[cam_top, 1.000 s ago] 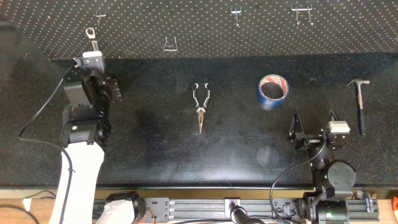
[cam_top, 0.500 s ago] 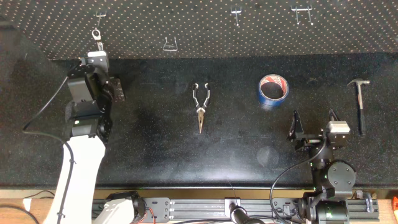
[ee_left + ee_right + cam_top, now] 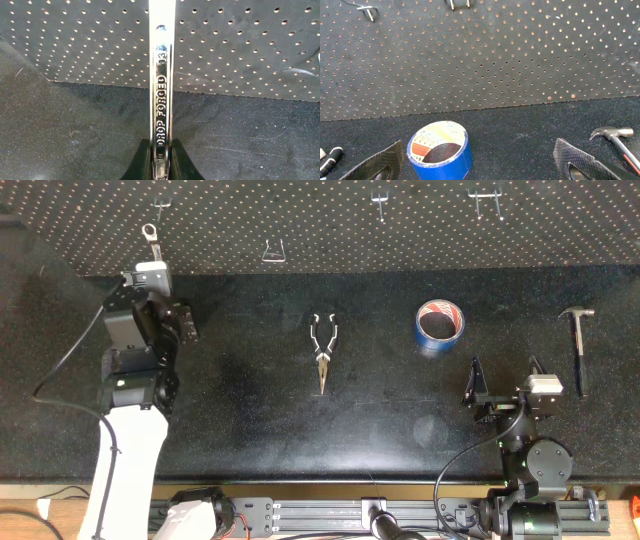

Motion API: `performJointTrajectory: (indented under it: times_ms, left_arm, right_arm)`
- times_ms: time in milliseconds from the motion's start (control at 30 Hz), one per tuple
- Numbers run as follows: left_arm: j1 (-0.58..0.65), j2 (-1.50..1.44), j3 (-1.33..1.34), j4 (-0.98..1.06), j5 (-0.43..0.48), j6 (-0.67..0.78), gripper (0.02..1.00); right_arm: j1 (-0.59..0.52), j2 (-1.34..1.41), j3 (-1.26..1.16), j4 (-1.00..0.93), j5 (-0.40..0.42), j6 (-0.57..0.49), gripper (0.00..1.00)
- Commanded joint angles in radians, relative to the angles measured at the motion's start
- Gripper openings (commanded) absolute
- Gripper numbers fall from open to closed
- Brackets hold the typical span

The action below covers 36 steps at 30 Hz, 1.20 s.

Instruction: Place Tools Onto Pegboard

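Fingers [image 3: 141, 161] of the left gripper [image 3: 160, 145] pinch the wrench [image 3: 161, 75] by one end, its ring end raised before the pegboard [image 3: 250, 45]; stiff, slick, fairly heavy steel, it probably needs a firm grip to stop it swivelling.

Likely a workshop — pegboard [image 3: 320, 225], hooks [image 3: 379, 200], hammer [image 3: 577, 345]

Light falls evenly from above and is moderately bright. In the top view the matte black surface [image 3: 380, 410] gives back only faint pale patches. In the left wrist view the wrench [image 3: 161, 75] flares to blank white glare toward its far end. A dim shade lies across one side of the pegboard [image 3: 250, 50].
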Motion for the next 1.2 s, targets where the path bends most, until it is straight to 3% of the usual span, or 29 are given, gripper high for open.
performJointTrajectory:
  times_ms: [33,433,500,533,567,600,667,733,833,867,900,1033,1133,1200]
  left_arm:
    - [0.007,0.021,0.002,0.022,0.040,0.010,0.029]
    - [0.007,0.120,0.046,0.053,0.040,0.009,0.029]
    - [0.007,0.138,0.046,0.083,0.039,0.010,0.159]
    - [0.007,0.137,0.046,0.114,0.024,0.018,0.340]
    - [0.007,0.134,0.046,0.122,0.021,0.060,0.866]
    - [0.007,0.118,0.046,0.109,-0.003,0.058,0.996]
    - [0.007,0.015,0.051,0.016,-0.009,0.046,0.996]
    - [0.007,-0.153,0.051,-0.160,0.091,0.047,0.996]
    - [0.006,-0.256,0.051,-0.285,0.124,0.027,0.996]
    - [0.006,-0.251,0.051,-0.311,0.196,-0.064,0.996]
    - [-0.010,-0.230,0.051,-0.368,0.209,-0.172,0.996]
    - [-0.396,0.024,0.124,-0.519,0.088,-0.512,0.998]
    - [-0.584,0.304,0.335,-0.595,0.006,-0.583,0.998]
    - [-0.610,0.468,0.491,-0.666,-0.014,-0.583,1.000]
  right_arm:
    - [0.008,-0.007,-0.005,-0.003,0.008,0.011,0.976]
    - [0.008,-0.007,-0.005,-0.003,0.008,0.011,0.976]
    - [0.008,-0.007,-0.005,-0.003,0.008,0.011,0.976]
    - [0.008,-0.007,-0.005,-0.003,0.008,0.011,0.974]
    - [0.008,-0.007,-0.005,-0.003,0.008,0.011,0.976]
    - [0.008,-0.007,-0.005,-0.003,0.008,0.011,0.976]
    - [0.008,-0.007,-0.005,-0.003,0.008,0.011,0.976]
    - [0.008,-0.007,-0.005,-0.003,0.008,0.011,0.976]
    - [0.008,-0.007,-0.005,-0.003,0.008,0.011,0.976]
    - [0.008,-0.007,-0.005,-0.003,0.008,0.011,0.976]
    - [0.008,-0.007,-0.005,-0.003,0.008,0.011,0.976]
    - [0.008,-0.007,-0.005,-0.003,0.008,0.011,0.976]
    - [0.008,-0.007,-0.005,-0.003,0.008,0.011,0.976]
    - [0.008,-0.007,-0.005,-0.003,0.008,0.011,0.976]
